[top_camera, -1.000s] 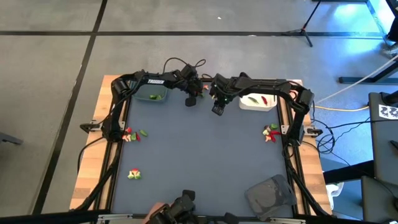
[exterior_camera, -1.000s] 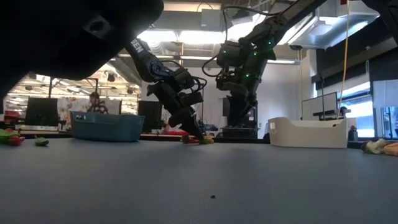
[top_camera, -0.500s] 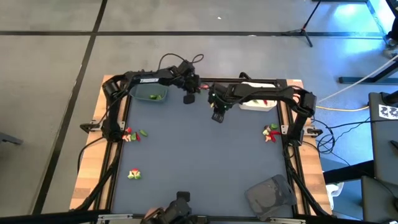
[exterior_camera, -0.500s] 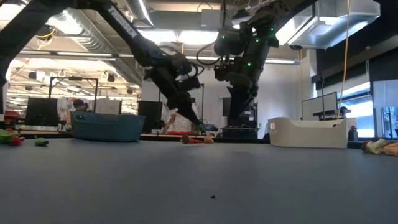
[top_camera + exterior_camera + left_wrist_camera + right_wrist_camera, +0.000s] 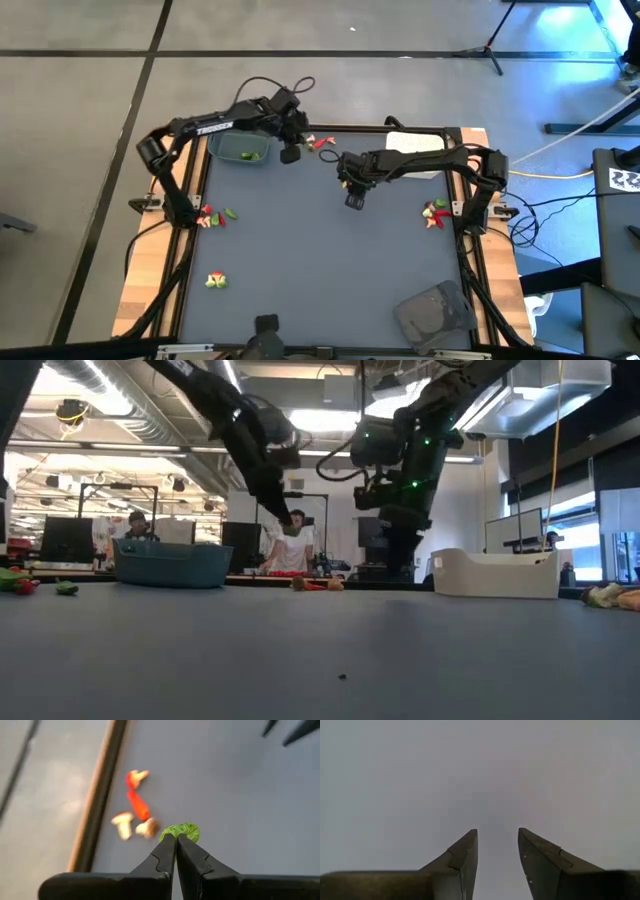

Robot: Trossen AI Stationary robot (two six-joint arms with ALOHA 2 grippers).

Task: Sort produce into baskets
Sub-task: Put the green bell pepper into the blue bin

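Observation:
My left gripper (image 5: 290,154) hangs above the table's far edge, between the blue-grey tub (image 5: 243,148) and a small pile of red and tan produce (image 5: 136,812). It is shut on a small green piece (image 5: 183,831). My right gripper (image 5: 353,200) stands open over bare mat near the table's middle, with nothing between its fingers (image 5: 465,855). The white tub (image 5: 495,573) stands at the far right, partly under the right arm. The dark grey tray (image 5: 435,310) lies at the near right corner. My left gripper pinches the green piece's near edge (image 5: 176,835) between its two fingertips. The fingers slant down from above. The piece sticks out past the tips and is lifted clear of the mat, above and beside the red and tan pile.
More produce lies in piles at the left edge (image 5: 212,216), near left (image 5: 215,281) and at the right edge (image 5: 434,213). Green pieces lie inside the blue-grey tub. Open mat fills the middle. People show in the room beyond the table.
My left gripper has risen from the pile at the far edge and drifted toward the blue-grey tub, carrying the green piece clear of the mat. My right gripper has moved toward the near edge over bare mat, still open.

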